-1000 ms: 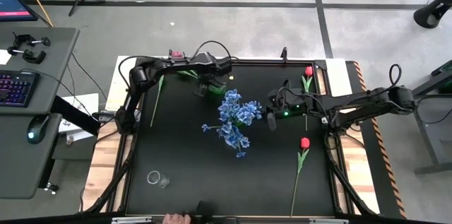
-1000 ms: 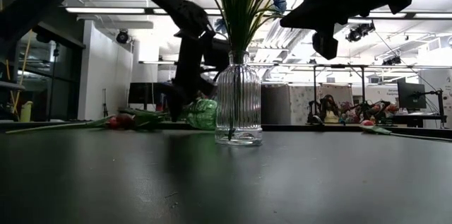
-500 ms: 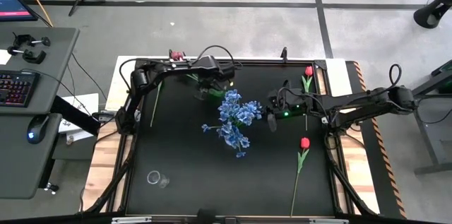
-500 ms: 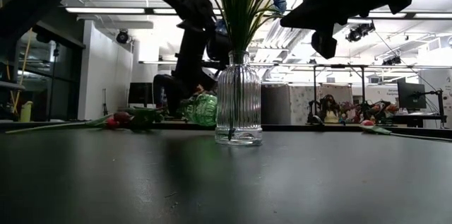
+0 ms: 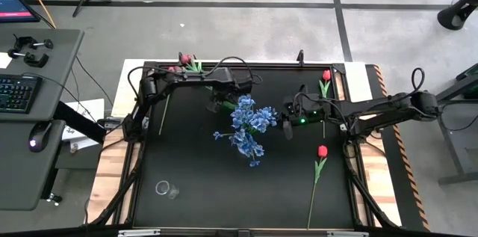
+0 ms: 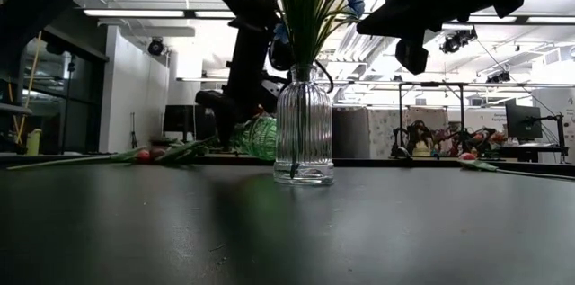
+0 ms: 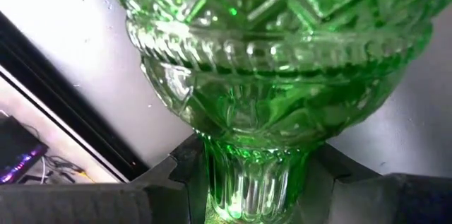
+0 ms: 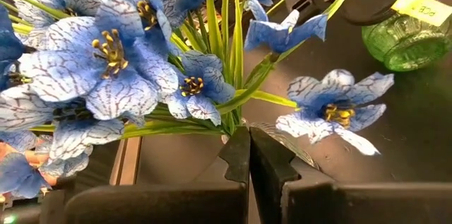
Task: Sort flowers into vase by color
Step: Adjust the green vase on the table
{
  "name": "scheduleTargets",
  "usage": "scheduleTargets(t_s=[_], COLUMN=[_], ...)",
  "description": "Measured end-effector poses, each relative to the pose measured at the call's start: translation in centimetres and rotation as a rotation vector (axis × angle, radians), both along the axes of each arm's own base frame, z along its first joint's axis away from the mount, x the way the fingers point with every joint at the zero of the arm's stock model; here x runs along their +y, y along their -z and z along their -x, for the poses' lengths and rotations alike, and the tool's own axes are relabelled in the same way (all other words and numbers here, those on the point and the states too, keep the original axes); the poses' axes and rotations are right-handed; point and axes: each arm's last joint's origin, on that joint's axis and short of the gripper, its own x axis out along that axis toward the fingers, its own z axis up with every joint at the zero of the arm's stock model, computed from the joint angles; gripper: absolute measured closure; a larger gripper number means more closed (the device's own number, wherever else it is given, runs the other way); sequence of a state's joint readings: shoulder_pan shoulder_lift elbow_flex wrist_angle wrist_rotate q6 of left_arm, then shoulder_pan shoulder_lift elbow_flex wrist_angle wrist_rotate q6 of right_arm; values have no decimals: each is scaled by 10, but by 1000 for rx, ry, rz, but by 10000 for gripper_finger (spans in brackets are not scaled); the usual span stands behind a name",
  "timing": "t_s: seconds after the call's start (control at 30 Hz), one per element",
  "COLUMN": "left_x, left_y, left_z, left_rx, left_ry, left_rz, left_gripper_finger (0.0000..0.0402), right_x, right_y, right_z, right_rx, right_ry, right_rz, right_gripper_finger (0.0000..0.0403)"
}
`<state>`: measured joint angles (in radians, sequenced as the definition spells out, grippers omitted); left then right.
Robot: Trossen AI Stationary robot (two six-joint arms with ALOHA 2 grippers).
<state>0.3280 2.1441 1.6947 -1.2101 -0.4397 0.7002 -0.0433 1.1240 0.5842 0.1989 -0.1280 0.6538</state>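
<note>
The green vase (image 5: pixel 222 103) is sliding toward the table's middle, the left gripper's (image 7: pixel 247 181) fingers clamped on its neck. The right gripper (image 5: pixel 287 127), fingers closed and empty, is hovering beside the blue flowers (image 5: pixel 249 126) in the clear vase (image 6: pixel 303 128); red tulips (image 5: pixel 321 151) are lying unsorted.

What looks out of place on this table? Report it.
The green vase behind the clear vase of blue flowers seems tipped on its side, its neck gripped by the left gripper. A red tulip lies loose, not in any vase.
</note>
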Motion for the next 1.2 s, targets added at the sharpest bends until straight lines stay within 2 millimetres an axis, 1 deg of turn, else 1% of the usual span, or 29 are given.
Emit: scheduleTargets(t_s=[0.2, 0.4, 0.57, 0.73, 0.97, 1.2], left_x=[15, 34, 50, 57, 71, 83], left_y=[0, 1, 2, 2, 2, 13], left_z=[6, 14, 19, 21, 29, 43], left_rx=[-5, -56, -115, -184, -197, -155], left_ry=[-42, -114, -168, -203, -221, -214], left_rz=[8, 120, 147, 255, 284, 295], left_gripper_finger=[274, 274, 274, 274, 274, 274], right_x=[0, 0, 0, 0, 0, 0], right_y=[0, 0, 0, 0, 0, 0], right_z=[0, 0, 0, 0, 0, 0], right_rx=[0, 2, 2, 3, 5, 6], right_ry=[1, 7, 8, 11, 19, 25], right_rz=[-1, -20, -21, -30, -50, -67], right_gripper_finger=[402, 403, 403, 403, 403, 403])
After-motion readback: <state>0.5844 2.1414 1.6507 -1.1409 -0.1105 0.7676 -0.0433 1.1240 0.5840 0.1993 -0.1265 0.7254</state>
